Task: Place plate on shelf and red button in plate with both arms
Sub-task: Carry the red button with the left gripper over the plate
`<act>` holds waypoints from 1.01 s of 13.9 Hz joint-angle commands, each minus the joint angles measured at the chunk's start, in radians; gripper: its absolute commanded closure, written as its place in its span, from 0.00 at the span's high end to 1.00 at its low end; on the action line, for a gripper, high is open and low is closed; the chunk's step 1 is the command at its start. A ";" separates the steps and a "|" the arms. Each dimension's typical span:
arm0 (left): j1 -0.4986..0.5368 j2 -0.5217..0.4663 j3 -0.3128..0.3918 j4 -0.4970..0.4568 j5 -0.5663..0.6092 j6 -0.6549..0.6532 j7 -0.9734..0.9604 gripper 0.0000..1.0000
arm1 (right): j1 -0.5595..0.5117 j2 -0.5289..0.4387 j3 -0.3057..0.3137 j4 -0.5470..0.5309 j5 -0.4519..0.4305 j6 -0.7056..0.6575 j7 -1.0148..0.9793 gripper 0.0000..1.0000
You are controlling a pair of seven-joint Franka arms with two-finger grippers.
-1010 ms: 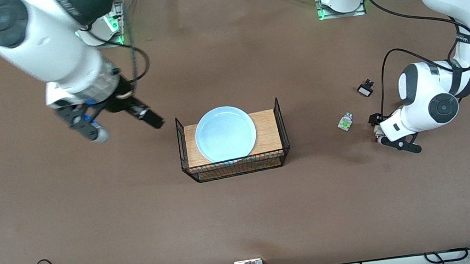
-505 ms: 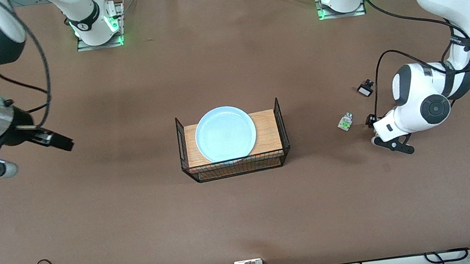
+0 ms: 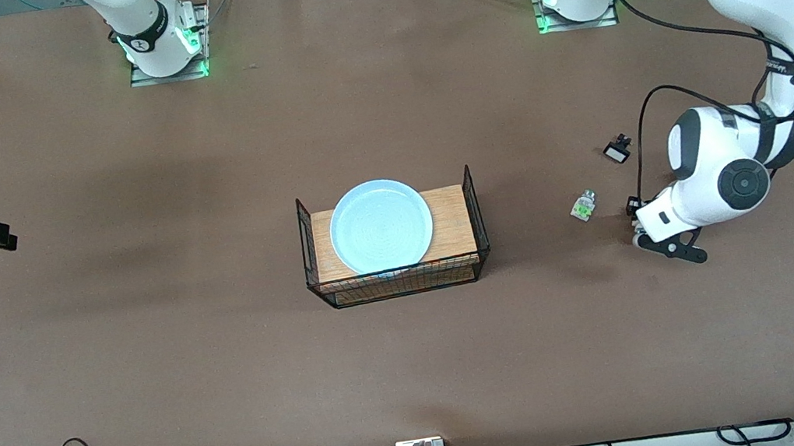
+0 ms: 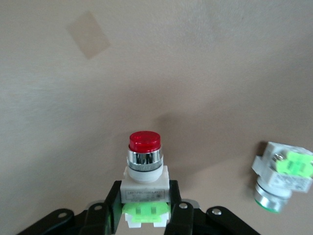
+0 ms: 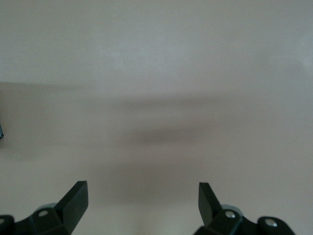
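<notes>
The pale blue plate (image 3: 381, 225) lies on a wooden board inside a black wire basket (image 3: 474, 205) at mid table. My left gripper (image 3: 637, 222) is down low at the table toward the left arm's end, shut on the red button (image 4: 145, 161). Its black fingers (image 4: 113, 205) clamp the white body, and the red cap points away from the hand. In the front view the hand hides the button. My right gripper (image 5: 142, 196) is open over bare table, with nothing between its fingertips. Its hand is at the edge of the front view, at the right arm's end.
A white-green part without a red tip (image 3: 583, 205) lies between the basket and the left hand. A small black-and-white part (image 3: 618, 150) sits farther from the front camera than that. Cables run along the table's near edge.
The left gripper has shut on the red button. The right arm has swung away from beside the basket to the right arm's end of the table, staying open.
</notes>
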 commanded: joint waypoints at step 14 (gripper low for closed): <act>-0.343 -0.059 -0.325 0.596 -0.124 -0.519 -0.600 0.07 | 0.009 -0.160 0.024 -0.231 0.000 0.113 0.009 1.00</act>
